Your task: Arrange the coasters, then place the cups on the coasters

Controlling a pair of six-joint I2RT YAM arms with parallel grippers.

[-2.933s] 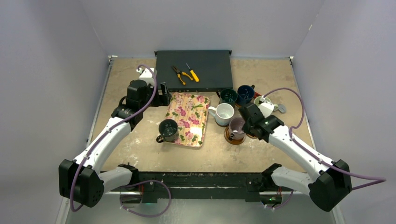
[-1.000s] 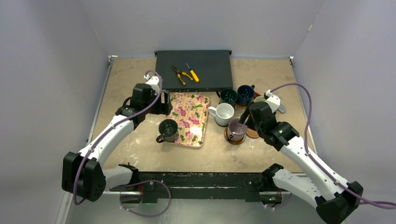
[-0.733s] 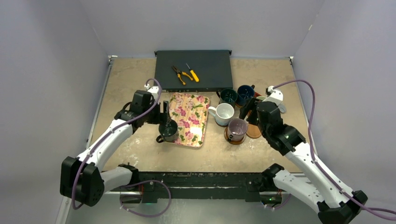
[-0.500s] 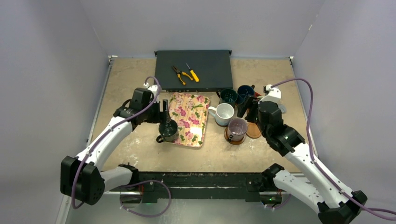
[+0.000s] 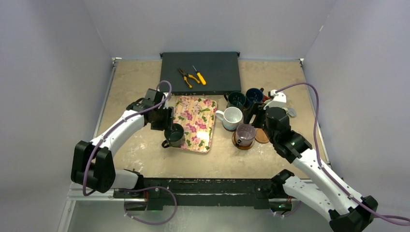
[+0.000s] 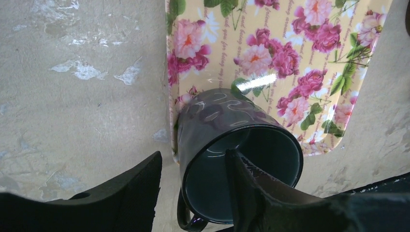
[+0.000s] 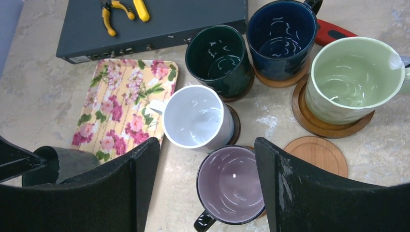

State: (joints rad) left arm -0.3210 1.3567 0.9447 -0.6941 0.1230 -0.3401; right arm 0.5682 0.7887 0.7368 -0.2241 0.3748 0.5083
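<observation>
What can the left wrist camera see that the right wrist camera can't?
Only the left wrist: one left gripper finger inside the dark grey-black mug, one outside. Only the right wrist: white mug, dark teal mug, navy mug, pale green mug and purplish mug on round wooden coasters, an empty tan coaster, yellow-handled tools. Both: the rectangular floral tray and that dark mug.

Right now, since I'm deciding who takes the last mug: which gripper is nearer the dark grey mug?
Left. The left gripper straddles the wall of the dark grey mug, one finger inside. The right gripper hovers by the white mug, beyond the floral tray.
</observation>
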